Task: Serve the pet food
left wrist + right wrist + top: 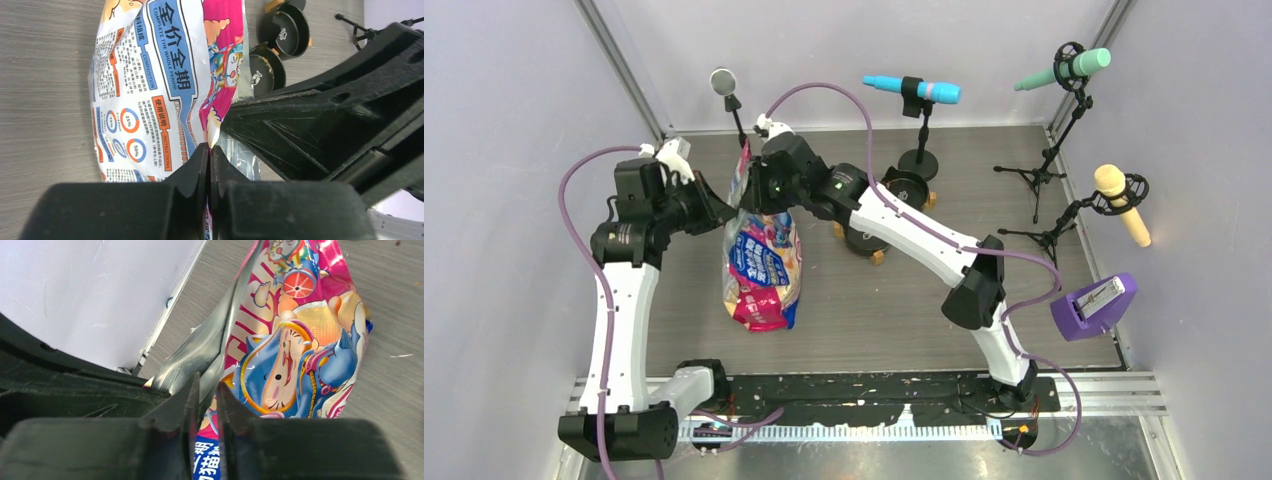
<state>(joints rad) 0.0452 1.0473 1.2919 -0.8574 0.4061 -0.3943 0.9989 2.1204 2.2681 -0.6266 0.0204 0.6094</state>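
The pink-and-blue pet food bag (762,265) stands upright on the table left of centre. It also shows in the left wrist view (150,75) and the right wrist view (290,355). My left gripper (721,212) is shut on the bag's top edge from the left (209,150). My right gripper (752,195) is shut on the opposite side of the top edge (205,390), with the foil lining showing between the two. Both grippers sit close together at the bag's mouth. No kibble is in view. Two black bowls (871,240) (907,190) sit right of the bag.
The bowls also show in the left wrist view (267,72) (290,30). Several microphones on stands (921,120) (1064,110) (1114,200) line the back and right. A purple device (1096,305) sits at the right edge. Walls enclose the table.
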